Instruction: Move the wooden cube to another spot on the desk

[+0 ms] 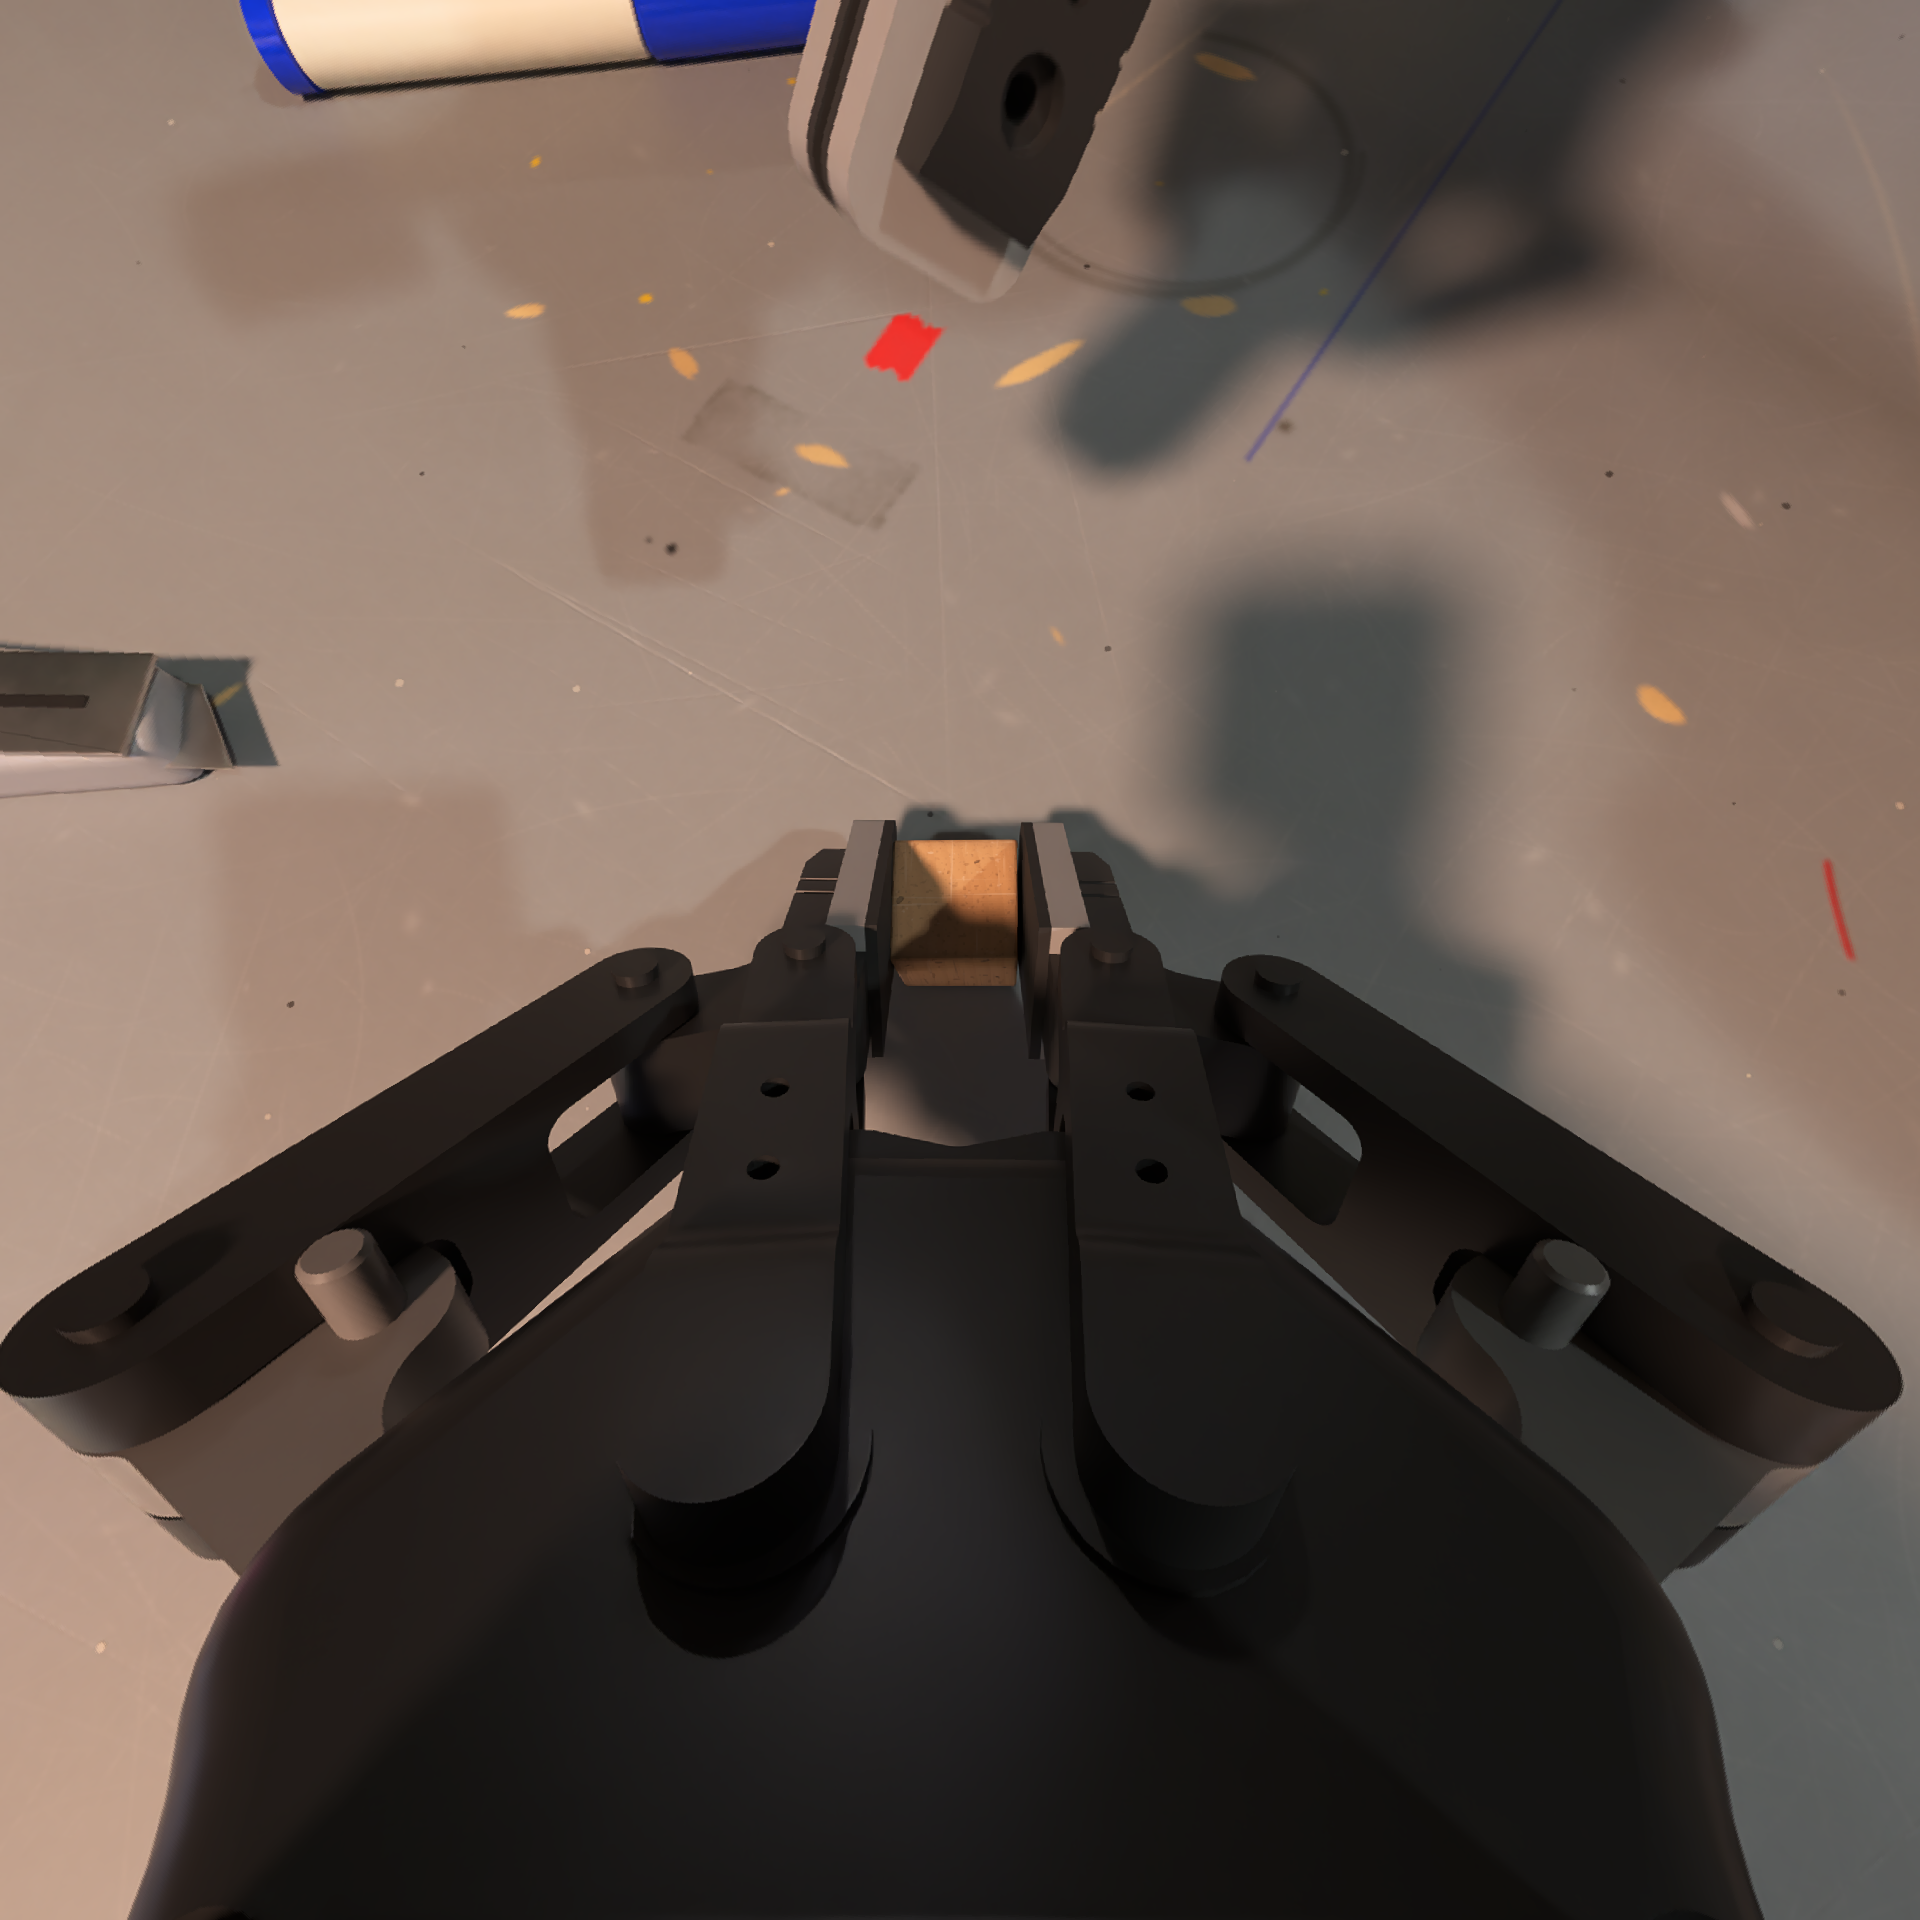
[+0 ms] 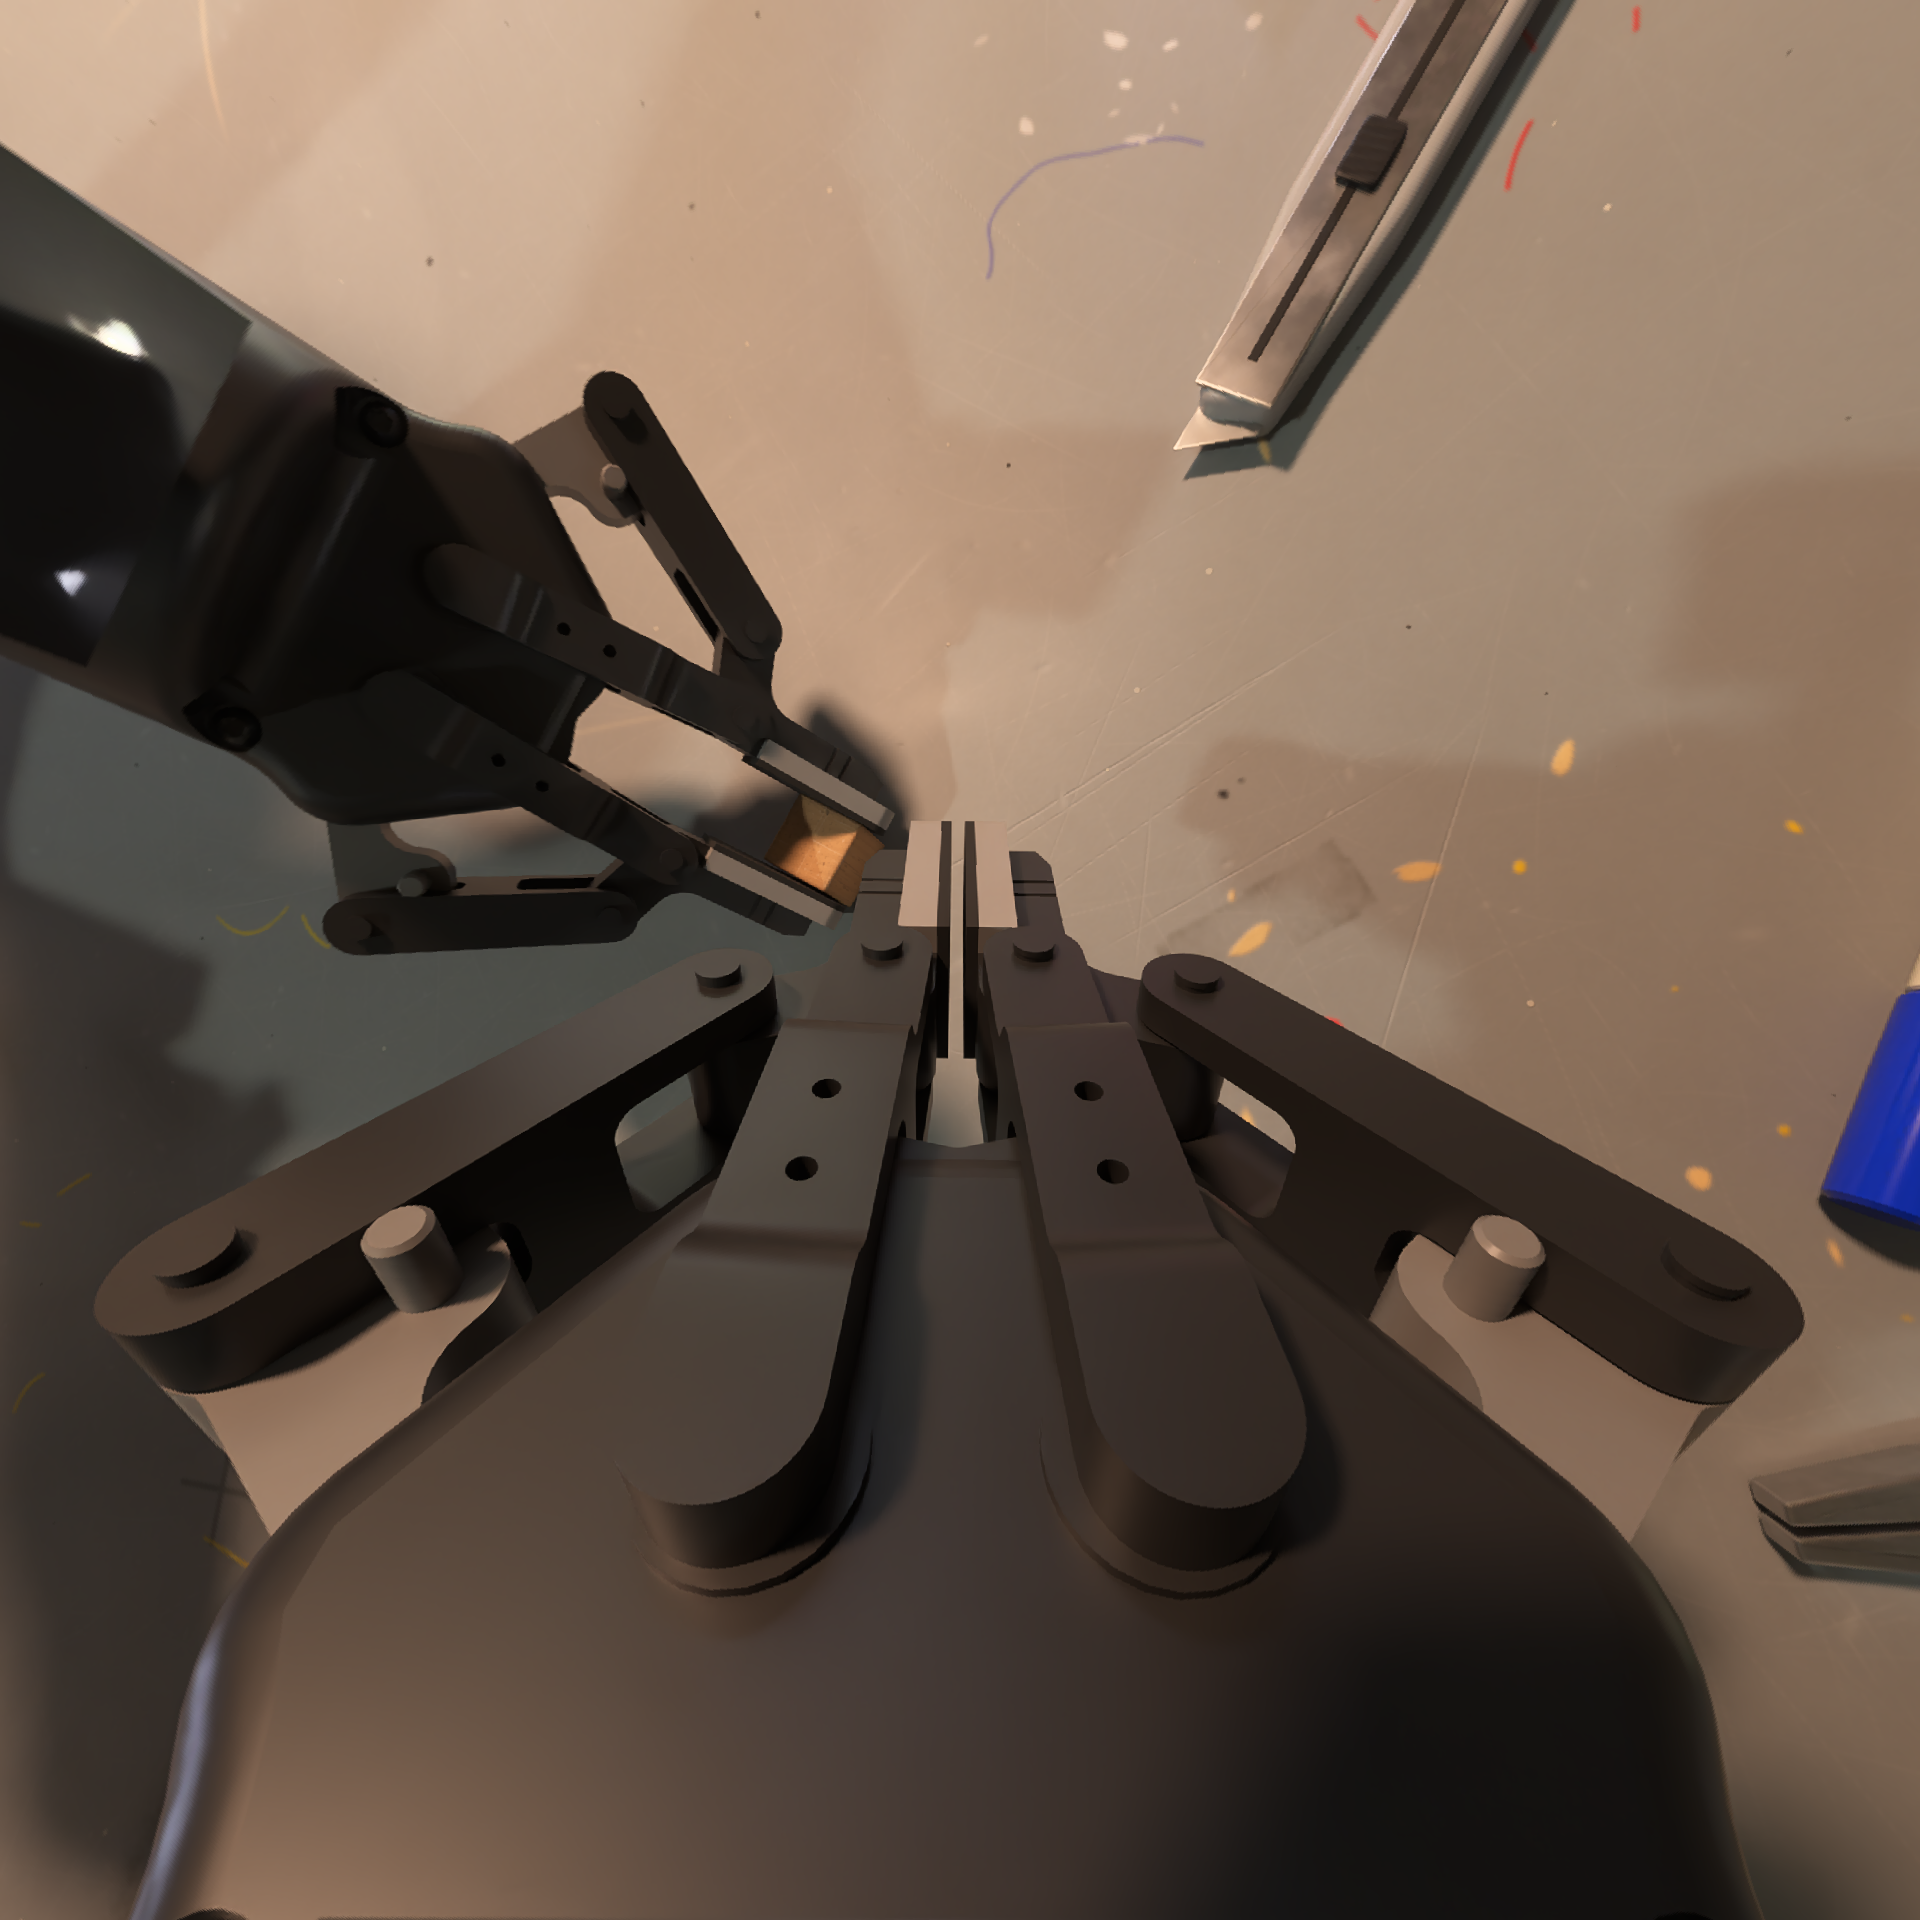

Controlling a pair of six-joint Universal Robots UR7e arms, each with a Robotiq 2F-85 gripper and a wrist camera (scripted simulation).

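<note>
A small wooden cube (image 1: 954, 906) sits clamped between the pads of my left gripper (image 1: 956, 883), just above the grey desk (image 1: 416, 520). In the right wrist view the same cube (image 2: 821, 854) shows between the left gripper's fingers (image 2: 821, 792), close to the desk. My right gripper (image 2: 957, 875) is shut and empty, its tips higher up and several cube widths away from the cube. Its fingertip (image 1: 935, 135) also shows at the top of the left wrist view.
A utility knife (image 2: 1361, 218) lies at the far left, and its tip shows in the left wrist view (image 1: 104, 717). A blue and white cylinder (image 1: 499, 42) lies beyond, also seen in the right wrist view (image 2: 1881, 1122). A grey tool (image 2: 1839, 1507) lies at the right edge.
</note>
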